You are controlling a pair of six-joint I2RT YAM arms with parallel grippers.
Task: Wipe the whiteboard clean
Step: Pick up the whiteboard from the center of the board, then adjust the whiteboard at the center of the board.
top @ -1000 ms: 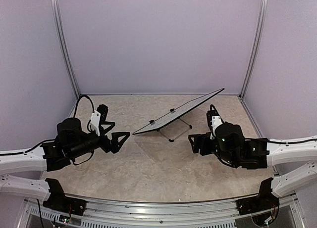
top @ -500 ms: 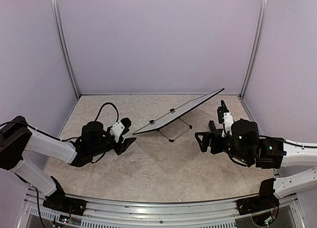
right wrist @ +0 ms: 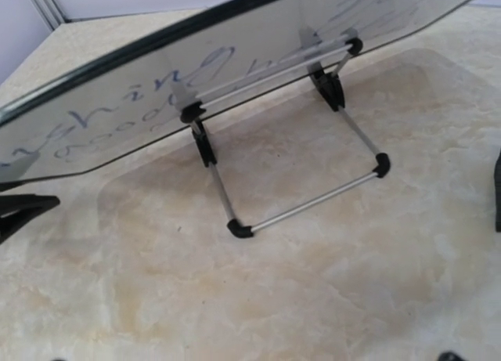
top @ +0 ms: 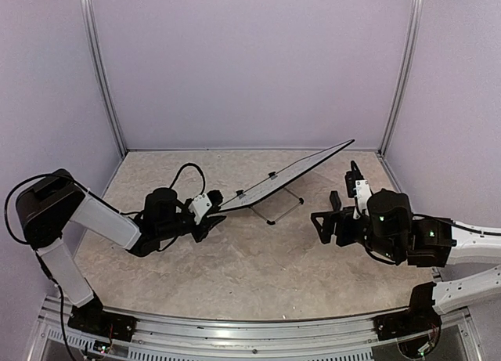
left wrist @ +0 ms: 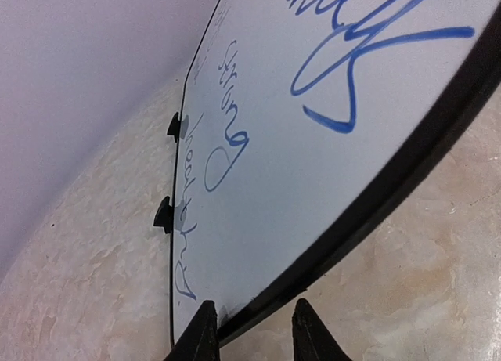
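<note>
One whiteboard [top: 291, 175], one left pincer [left wrist: 253, 308] straddling its rim, grip unclear, one right pincer [top: 325, 212] gaping apart.

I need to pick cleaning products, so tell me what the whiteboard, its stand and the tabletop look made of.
The whiteboard: glossy, writing shows through underneath, likely glass or acrylic. The stand: shiny metal rods, black plastic-looking joints. The tabletop: matte beige marble pattern, possibly laminate.

The left arm stretches right, and the left gripper [top: 210, 222] comes from well apart up to the near left corner of the whiteboard [top: 291, 175], its fingers drawn closer together astride the edge. The right gripper [top: 324, 218] sits slightly farther right, spread wider.
</note>
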